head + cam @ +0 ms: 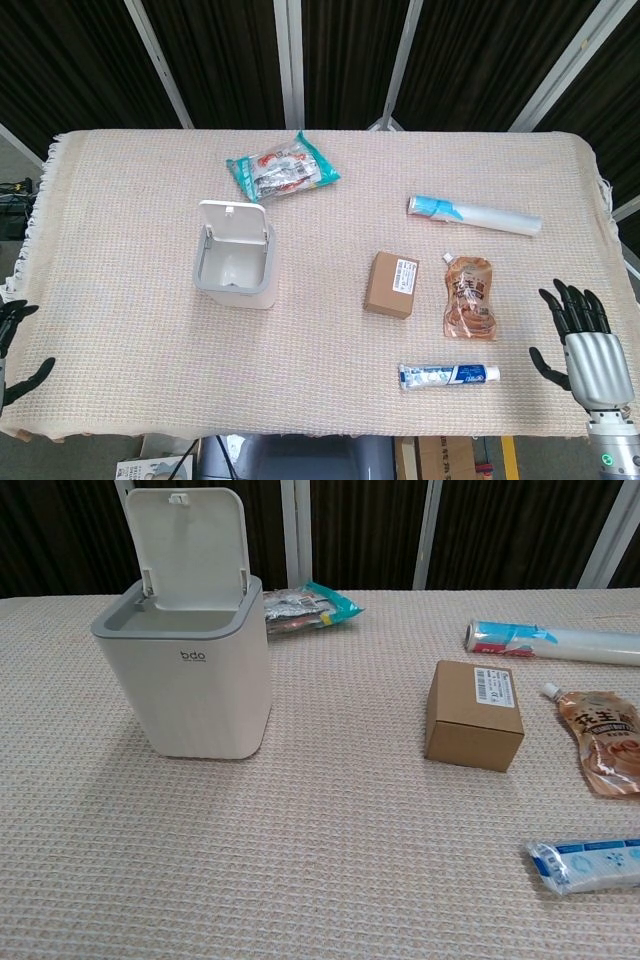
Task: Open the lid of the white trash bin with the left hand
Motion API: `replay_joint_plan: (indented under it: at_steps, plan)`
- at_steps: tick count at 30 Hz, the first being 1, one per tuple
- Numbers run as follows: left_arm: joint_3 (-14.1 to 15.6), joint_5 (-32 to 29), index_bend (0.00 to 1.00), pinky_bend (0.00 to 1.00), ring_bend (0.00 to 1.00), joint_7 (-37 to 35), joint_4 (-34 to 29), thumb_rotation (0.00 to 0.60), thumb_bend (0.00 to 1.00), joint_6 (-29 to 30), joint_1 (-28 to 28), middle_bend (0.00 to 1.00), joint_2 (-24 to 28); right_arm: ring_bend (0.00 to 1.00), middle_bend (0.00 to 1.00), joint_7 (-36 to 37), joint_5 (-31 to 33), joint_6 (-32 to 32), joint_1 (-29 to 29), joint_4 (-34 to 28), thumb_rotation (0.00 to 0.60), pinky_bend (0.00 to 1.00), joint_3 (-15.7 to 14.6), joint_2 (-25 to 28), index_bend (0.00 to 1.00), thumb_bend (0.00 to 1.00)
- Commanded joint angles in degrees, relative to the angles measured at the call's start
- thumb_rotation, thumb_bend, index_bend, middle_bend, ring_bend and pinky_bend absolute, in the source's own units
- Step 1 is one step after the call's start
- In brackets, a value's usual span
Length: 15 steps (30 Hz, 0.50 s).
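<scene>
We note the white trash bin (238, 264) standing upright on the woven beige tablecloth (130, 200), left of centre, its lid (186, 546) already tipped up and back on its hinge, the inside showing bare in the head view. The left hand (12, 350) hovers at the near left edge of the table, well apart from the bin; only dark fingertips show at the frame border, apparently apart and holding nothing, though we see too little to be sure. The right hand (582, 340) hovers over the near right edge, fingers spread upward, holding nothing. Behind the bin lies a teal snack packet (281, 169). To the right of centre sits a brown cardboard box (391, 284), beside it an orange spouted pouch (469, 297). Beyond them lies a rolled white tube with a blue end (472, 213), and nearest us a blue-and-white toothpaste tube (448, 375).
</scene>
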Motion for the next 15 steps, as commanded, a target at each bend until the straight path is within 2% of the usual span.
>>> replay_joint_plan:
  at_steps: [1, 15]
  plan:
    - [-0.6, -0.2, 0.26, 0.05, 0.12, -0.4, 0.1, 0.6, 0.26, 0.0, 0.4, 0.21, 0.4, 0.03, 0.01, 0.0, 0.1, -0.2, 0.1, 0.1, 0.6, 0.02, 0.0, -0.2, 0.12, 0.3]
    - [-1.6, 0.7, 0.26, 0.05, 0.12, -0.4, -0.3, 0.6, 0.26, -2.0, 1.5, 0.21, 0.6, 0.03, 0.01, -0.6, 0.4, -0.5, 0.2, 0.5, 0.6, 0.02, 0.0, -0.6, 0.12, 0.3]
